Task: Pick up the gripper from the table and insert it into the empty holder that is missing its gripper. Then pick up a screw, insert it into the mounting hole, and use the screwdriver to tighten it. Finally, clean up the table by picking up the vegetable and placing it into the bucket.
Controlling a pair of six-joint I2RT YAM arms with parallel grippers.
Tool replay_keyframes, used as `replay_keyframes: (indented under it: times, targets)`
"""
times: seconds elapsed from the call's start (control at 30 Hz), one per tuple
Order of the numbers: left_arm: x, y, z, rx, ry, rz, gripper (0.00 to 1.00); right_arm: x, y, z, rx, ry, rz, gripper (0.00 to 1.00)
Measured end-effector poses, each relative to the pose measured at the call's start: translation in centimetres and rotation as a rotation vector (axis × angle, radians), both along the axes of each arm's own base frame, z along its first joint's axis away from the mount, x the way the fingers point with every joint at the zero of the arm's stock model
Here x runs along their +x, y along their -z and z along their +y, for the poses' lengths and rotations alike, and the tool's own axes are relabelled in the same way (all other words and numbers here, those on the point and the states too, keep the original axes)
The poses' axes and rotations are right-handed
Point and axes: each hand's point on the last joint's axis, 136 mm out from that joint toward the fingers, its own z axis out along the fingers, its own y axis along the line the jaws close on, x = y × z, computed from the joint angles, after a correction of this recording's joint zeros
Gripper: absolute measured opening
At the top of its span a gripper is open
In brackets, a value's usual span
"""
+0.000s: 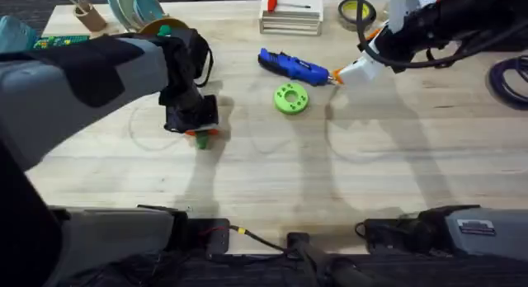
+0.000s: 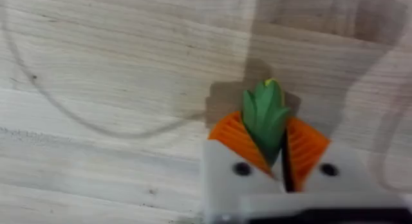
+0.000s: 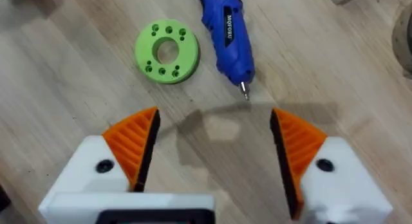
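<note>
Left gripper (image 2: 273, 147): clamped on the vegetable (image 2: 265, 114), low over the table (image 1: 247, 167); bucket drop judged outstanding. Bucket (image 1: 161, 27): far left, behind that arm. Screwdriver (image 1: 294, 66): lying centre, beside green disc (image 1: 291, 98). Right gripper (image 3: 212, 147): jaws apart, empty, hovering near the screwdriver tip.

The screwdriver (image 1: 294, 67) lies at mid-tabletop toward the far edge, with the round disc (image 1: 291, 98) just before it. A slatted crate (image 1: 290, 19) sits at the far edge behind both. The vegetable (image 1: 200, 134) sits left of the disc, well apart, between the left gripper's (image 1: 199, 132) pads.
</note>
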Motion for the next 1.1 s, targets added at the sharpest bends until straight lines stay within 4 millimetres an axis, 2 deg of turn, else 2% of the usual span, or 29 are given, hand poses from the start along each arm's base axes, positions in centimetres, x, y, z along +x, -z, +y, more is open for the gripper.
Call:
replay_keyframes:
  times: [0.03,0.07,0.23,0.33,0.43,0.57,0.67,0.77,0.93,1.1]
  targets:
    - [0.0,0.0,0.0,0.001,-0.002,-0.001,0.113,0.0,0.0,0.0,0.000,0.000,0.000,0.975]
    - [0.1,0.0,0.0,0.002,0.000,-0.004,0.040,0.0,0.0,0.0,0.000,0.000,0.000,0.975]
    - [-0.4,-0.3,0.1,0.006,0.000,0.022,0.029,0.0,0.0,0.0,-0.003,0.001,0.001,0.975]
    - [0.8,-1.8,0.0,0.007,-0.001,-0.008,0.029,-0.1,0.1,-0.1,-0.004,0.002,0.007,0.975]
    - [4.8,-5.0,0.0,0.023,-0.005,-0.138,0.029,-0.2,0.2,-0.1,-0.007,0.003,0.012,0.975]
    - [11.5,-11.3,1.0,0.060,-0.038,-0.409,0.029,-0.5,0.3,-0.2,-0.009,0.003,0.025,0.975]
    - [15.4,-15.1,3.2,0.100,-0.100,-0.603,0.029,-0.5,0.3,-0.2,-0.009,0.003,0.026,0.975]
    - [17.3,-17.0,6.1,0.138,-0.176,-0.713,0.029,-0.6,0.3,-0.2,-0.010,0.003,0.027,0.975]
    - [18.8,-18.3,10.0,0.174,-0.271,-0.805,0.029,-0.6,0.3,-0.2,-0.010,0.003,0.029,0.975]
    - [19.3,-16.4,10.6,0.172,-0.280,-0.763,0.029,-0.6,0.3,-0.2,-0.010,0.003,0.029,0.975]
